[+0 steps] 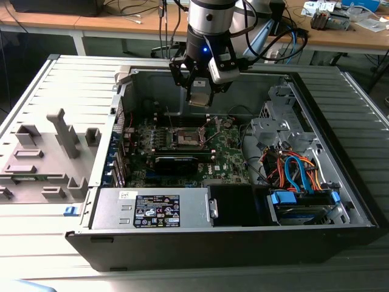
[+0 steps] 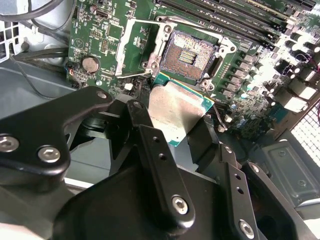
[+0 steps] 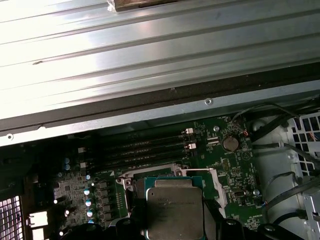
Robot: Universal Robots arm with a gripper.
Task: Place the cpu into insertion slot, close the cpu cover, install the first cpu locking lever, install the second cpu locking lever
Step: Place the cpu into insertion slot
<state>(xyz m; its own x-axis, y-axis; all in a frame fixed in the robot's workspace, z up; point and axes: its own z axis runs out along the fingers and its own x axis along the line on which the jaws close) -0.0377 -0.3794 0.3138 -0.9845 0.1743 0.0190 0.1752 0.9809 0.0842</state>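
Gripper (image 1: 199, 92): jaws are closed on the cpu (image 2: 177, 112).
Cpu: held flat, clear of the board (image 2: 250, 75).
Insertion slot (image 1: 187, 139): uncovered, found at 6 o'clock of the cpu, exterior view.

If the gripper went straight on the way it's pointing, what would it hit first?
Most likely the insertion slot: the gripper, shut on the cpu, points toward it with nothing between. Depth is unclear, so the cpu may meet the slot's rim instead.
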